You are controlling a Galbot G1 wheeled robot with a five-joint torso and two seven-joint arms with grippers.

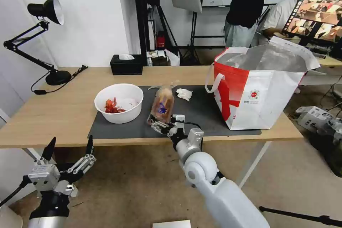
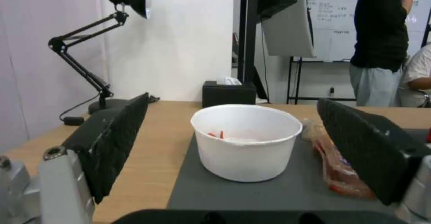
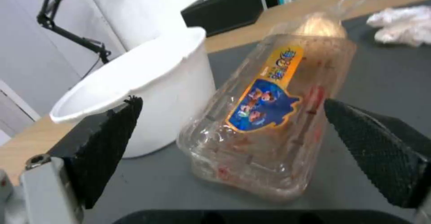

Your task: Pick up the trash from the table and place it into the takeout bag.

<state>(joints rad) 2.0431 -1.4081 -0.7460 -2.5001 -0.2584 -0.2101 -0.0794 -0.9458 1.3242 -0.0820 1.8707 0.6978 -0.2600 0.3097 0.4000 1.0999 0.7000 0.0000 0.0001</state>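
On the table (image 1: 60, 114), a white bowl (image 1: 118, 107) with red crayfish shells stands on the dark mat (image 1: 206, 114). Right of it lies a clear plastic tray (image 1: 163, 105) with a colourful label. Behind the tray is a clear bag with a beige lump (image 3: 320, 27), and a crumpled tissue (image 1: 184, 93) lies further right. The white-and-red takeout bag (image 1: 256, 92) stands open at the mat's right end. My right gripper (image 1: 154, 123) is open at the tray's near end, its fingers (image 3: 103, 139) either side of the tray (image 3: 265, 116). My left gripper (image 1: 72, 138) hangs open above table height, short of the front edge, facing the bowl (image 2: 247, 143).
A black tissue box (image 1: 126, 64) and a black desk lamp (image 1: 46, 42) stand at the table's back and left. People and a monitor (image 1: 317, 12) are behind the bag. Equipment lies on the floor at right (image 1: 317, 119).
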